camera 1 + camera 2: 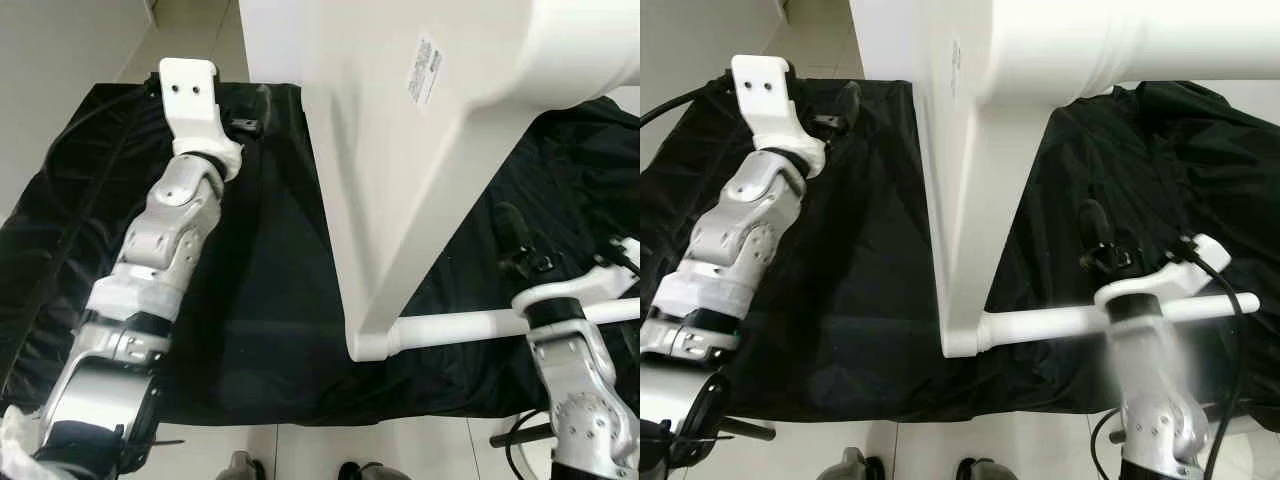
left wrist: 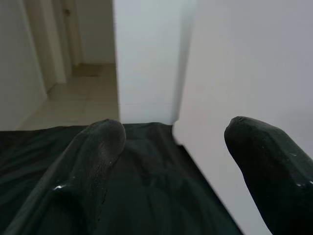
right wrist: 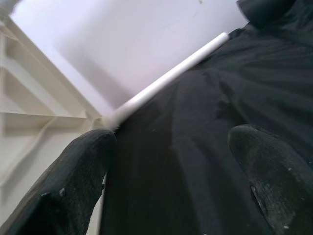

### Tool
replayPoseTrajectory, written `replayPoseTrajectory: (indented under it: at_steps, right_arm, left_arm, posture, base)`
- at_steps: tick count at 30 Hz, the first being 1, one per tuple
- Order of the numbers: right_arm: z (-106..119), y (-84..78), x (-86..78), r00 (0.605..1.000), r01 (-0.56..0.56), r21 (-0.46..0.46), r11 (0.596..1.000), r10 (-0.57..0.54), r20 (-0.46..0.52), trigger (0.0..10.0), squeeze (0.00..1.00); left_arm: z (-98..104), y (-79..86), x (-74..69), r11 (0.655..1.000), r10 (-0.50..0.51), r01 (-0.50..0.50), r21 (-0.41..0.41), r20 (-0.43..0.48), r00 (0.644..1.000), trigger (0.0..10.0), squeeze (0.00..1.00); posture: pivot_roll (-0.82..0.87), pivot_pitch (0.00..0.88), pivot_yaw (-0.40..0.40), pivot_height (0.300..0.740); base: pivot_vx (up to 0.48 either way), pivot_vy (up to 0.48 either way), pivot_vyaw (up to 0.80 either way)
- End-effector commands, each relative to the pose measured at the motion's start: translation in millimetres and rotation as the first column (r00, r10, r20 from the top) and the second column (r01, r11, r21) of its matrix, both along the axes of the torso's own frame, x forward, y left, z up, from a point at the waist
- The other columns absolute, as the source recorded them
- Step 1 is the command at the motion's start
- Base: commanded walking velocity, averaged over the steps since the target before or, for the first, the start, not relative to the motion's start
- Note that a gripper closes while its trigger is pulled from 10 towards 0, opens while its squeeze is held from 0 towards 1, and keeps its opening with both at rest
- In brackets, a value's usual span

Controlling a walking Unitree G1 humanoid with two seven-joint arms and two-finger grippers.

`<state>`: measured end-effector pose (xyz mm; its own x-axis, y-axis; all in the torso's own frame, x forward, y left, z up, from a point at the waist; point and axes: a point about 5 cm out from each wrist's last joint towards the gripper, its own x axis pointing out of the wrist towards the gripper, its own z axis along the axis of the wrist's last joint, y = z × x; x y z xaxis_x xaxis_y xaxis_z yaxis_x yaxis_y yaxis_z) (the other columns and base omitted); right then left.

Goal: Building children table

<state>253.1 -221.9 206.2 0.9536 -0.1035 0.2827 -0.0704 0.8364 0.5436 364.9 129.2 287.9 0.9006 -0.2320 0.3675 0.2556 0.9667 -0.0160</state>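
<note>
Tabletop [image 1: 390,170], white plastic, stands on its edge across a black cloth [image 1: 260,300] spread over a work table; a paper label [image 1: 424,68] is stuck near its upper part. One white table leg [image 1: 450,326] projects sideways from its lower corner, lying just above the cloth.

Left eye view: left arm [image 1: 165,250] reaches forward over the cloth, left of the tabletop, apart from it. Right arm [image 1: 580,400] rises at the lower right, its wrist crossing the table leg; one black finger [image 1: 515,235] points forward beyond the leg.

Right eye view: same layout. Right gripper [image 1: 1095,235] sits just past the leg near its outer end; whether it touches the leg cannot be told.

Left wrist view: left gripper [image 2: 171,147] has its jaws spread wide, holding nothing, hovering over the cloth with the tabletop's face beside one finger [image 2: 264,161]. A tiled corridor [image 2: 83,93] lies beyond.

Right wrist view: jaws spread wide and empty above the cloth; another, farther leg runs diagonally ahead into the ribbed underside [image 3: 29,112] of the tabletop.
</note>
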Motion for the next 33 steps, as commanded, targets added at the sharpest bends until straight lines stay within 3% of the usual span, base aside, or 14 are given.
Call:
replayPoseTrajectory:
  at_steps: [1, 4, 8, 9, 12, 13, 20, 24, 28, 33]
  right_arm:
    - [-1, 0.0, 6.3, 0.998, 0.057, -0.082, 0.995, -0.059, -0.02, 10.0, 0.0]
    - [-2, 9.3, 18.7, 0.992, 0.1, -0.26, 0.961, -0.116, -0.045, 10.0, 0.0]
    - [-3, 12.8, 20.6, 0.991, 0.105, -0.315, 0.943, -0.126, -0.046, 10.0, 0.0]
    - [-5, 16.2, 24.0, 0.987, 0.12, -0.382, 0.916, -0.151, -0.052, 10.0, 0.0]
    - [-7, 17.7, 25.7, 0.985, 0.127, -0.413, 0.902, -0.164, -0.054, 10.0, 0.0]
    - [-10, 20.5, 29.8, 0.981, 0.145, -0.455, 0.878, -0.189, -0.052, 10.0, 0.0]
    - [-13, 24.9, 36.5, 0.973, 0.182, -0.51, 0.84, -0.23, -0.031, 10.0, 0.0]
    - [-15, 32.5, 41.1, 0.973, 0.192, -0.549, 0.814, -0.231, -0.002, 10.0, 0.0]
    - [-22, 39.3, 42.9, 0.976, 0.182, -0.541, 0.821, -0.217, -0.001, 10.0, 0.0]
    - [-35, 47.2, 45.0, 0.983, 0.126, -0.487, 0.864, -0.175, -0.057, 10.0, 0.0]
  left_arm:
    - [-7, -6.7, -8.4, 0.964, -0.238, 0.236, 0.121, -0.002, 0.971, 10.0, 0.0]
    - [-24, 11.9, -14.2, 0.981, -0.16, 0.164, 0.107, -0.044, 0.986, 10.0, 0.0]
    - [-32, 18.4, -16.7, 0.986, -0.128, 0.134, 0.096, -0.062, 0.99, 10.0, 0.0]
    - [-42, 26.0, -20.5, 0.992, -0.084, 0.091, 0.089, -0.079, 0.993, 10.0, 0.0]
    - [-47, 29.4, -22.5, 0.994, -0.063, 0.07, 0.087, -0.086, 0.994, 10.0, 0.0]
    - [-58, 38.7, -27.6, 0.997, -0.008, 0.016, 0.082, -0.097, 0.995, 10.0, 0.0]
    - [-72, 47.2, -38.4, 0.994, 0.06, -0.052, 0.099, -0.087, 0.994, 10.0, 0.0]
    - [-88, 48.1, -46.7, 0.993, 0.113, -0.108, 0.057, -0.1, 0.989, 10.0, 0.0]
    - [-110, 46.8, -50.6, 0.978, 0.186, -0.166, 0.128, -0.159, 0.97, 10.0, 0.0]
    - [-116, 44.5, -56.8, 0.981, 0.179, -0.164, 0.103, -0.169, 0.969, 10.0, 0.0]
  posture:
    - [-0.04, 0.166, 0.003, 0.74]
    - [-0.03, 0.162, -0.002, 0.74]
    - [-0.03, 0.159, -0.004, 0.74]
    - [-0.03, 0.147, -0.01, 0.74]
    - [-0.03, 0.147, -0.01, 0.74]
    - [-0.04, 0.132, -0.015, 0.74]
    - [-0.03, 0.116, -0.023, 0.74]
    - [-0.02, 0.104, -0.027, 0.74]
    - [-0.02, 0.087, -0.032, 0.74]
    - [-0.01, 0.068, -0.03, 0.74]
  base:
    - [0.0, 0.0, 0.0]
    - [0.0, 0.0, 0.0]
    - [0.0, 0.0, 0.0]
    - [0.0, 0.0, 0.0]
    - [0.0, 0.0, 0.0]
    - [0.0, 0.0, 0.0]
    - [0.0, 0.0, 0.0]
    - [0.0, 0.0, 0.0]
    - [0.0, 0.0, 0.0]
    - [0.0, 0.0, 0.0]
